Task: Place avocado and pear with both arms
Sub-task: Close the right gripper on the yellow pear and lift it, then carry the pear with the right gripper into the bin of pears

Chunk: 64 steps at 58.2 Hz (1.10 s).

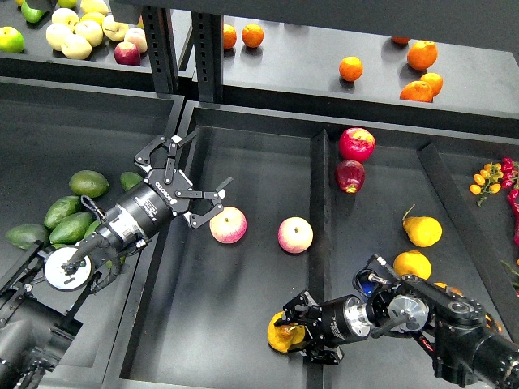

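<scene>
Head view: my left gripper [188, 180] hangs wide open, empty, at ten o'clock of the pink-yellow round apple [229, 224]; my right gripper [298, 328] clamps the golden yellow-orange pear [281, 337].

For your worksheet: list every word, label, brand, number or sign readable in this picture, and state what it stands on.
White lettering on the wrist of the black left arm's two-finger gripper: too small and tilted to read.
No other text, labels or numbers show on the fruit or the dark trays.
</scene>
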Each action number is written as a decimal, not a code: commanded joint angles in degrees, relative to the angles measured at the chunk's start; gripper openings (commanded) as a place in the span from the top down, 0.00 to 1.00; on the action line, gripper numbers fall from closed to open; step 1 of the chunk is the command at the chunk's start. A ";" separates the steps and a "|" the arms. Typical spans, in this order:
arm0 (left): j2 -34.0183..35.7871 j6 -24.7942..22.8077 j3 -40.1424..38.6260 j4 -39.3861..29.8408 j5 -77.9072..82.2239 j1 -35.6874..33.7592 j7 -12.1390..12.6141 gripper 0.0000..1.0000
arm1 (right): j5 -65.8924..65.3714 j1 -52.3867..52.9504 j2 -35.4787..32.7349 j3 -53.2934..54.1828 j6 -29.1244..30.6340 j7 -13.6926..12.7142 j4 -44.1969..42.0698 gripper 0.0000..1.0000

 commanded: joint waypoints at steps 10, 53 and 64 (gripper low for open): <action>0.00 -0.08 0.01 0.04 0.00 0.00 0.00 0.01 | -1.10 -0.08 0.64 2.18 -0.02 0.00 -0.55 0.65; 0.00 -0.17 0.27 0.22 0.00 0.00 0.09 0.01 | 5.93 7.65 -5.07 5.52 -0.02 0.00 1.82 0.69; 0.00 -0.26 0.36 0.22 0.00 0.09 0.09 0.01 | 11.81 10.02 -14.56 2.01 -0.02 0.00 3.49 0.70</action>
